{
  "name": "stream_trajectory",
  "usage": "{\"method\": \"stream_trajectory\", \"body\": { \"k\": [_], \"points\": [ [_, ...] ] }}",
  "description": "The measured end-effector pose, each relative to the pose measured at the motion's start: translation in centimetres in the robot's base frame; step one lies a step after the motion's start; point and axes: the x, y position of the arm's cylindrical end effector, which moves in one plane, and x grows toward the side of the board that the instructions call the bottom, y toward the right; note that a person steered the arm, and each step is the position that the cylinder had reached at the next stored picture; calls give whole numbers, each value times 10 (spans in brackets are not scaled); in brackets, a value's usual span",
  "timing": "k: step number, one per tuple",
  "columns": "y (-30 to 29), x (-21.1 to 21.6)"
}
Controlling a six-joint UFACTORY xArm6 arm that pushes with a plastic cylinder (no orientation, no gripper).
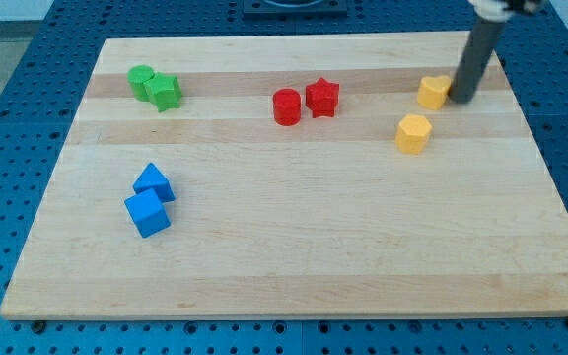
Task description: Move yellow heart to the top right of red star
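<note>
The red star (322,97) lies at the upper middle of the wooden board (294,256), with a red cylinder (286,106) touching its left side. Two yellow blocks lie at the upper right. The upper one (434,92) looks like the yellow heart, though its shape is hard to make out. The lower one (413,132) looks like a hexagon. My tip (457,101) rests on the board against the right side of the upper yellow block. The dark rod rises from it out of the view's top right.
A green cylinder (142,81) and a green star (165,92) touch each other at the upper left. A blue triangle (153,181) and a blue cube (147,212) sit together at the lower left. The board's right edge is close to my tip.
</note>
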Motion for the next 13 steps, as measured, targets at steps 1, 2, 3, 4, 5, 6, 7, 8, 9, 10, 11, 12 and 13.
{"method": "stream_trajectory", "body": {
  "k": [1, 2, 3, 4, 5, 6, 7, 8, 9, 10, 11, 12, 13],
  "points": [
    [-11, -39],
    [19, -43],
    [20, -45],
    [22, -45],
    [26, -39],
    [69, -18],
    [35, 17],
    [-6, 27],
    [-15, 37],
    [-83, -15],
    [-147, -70],
    [-85, -60],
    [-60, -28]
  ]
}}
